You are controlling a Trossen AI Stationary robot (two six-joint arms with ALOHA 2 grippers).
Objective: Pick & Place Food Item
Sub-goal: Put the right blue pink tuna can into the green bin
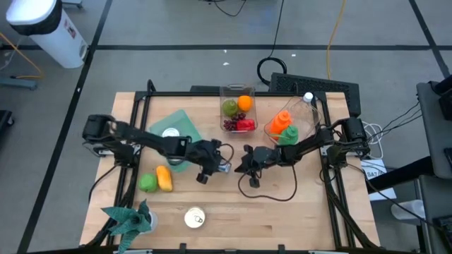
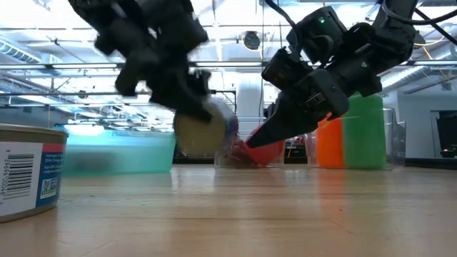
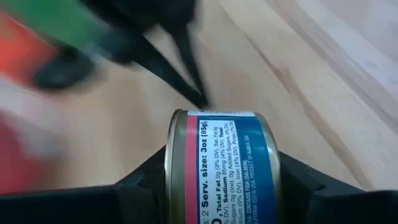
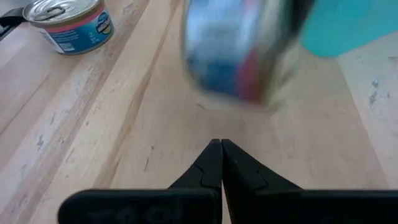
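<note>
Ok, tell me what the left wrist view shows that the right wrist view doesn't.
Only the left wrist view: the held can's label up close, gripped between the left gripper's fingers, with the right gripper beyond.

Only the right wrist view: a second can standing on the table, a teal container's corner, and the right gripper's own shut tips.

Both: the held can and the wooden table.

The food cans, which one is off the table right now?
The blue-and-red labelled can in the left pincer, held sideways above the wood; the other can stands upright near the front edge.

Left pincer (image 1: 223, 164) seemingly gripping can (image 1: 224, 168)
</note>
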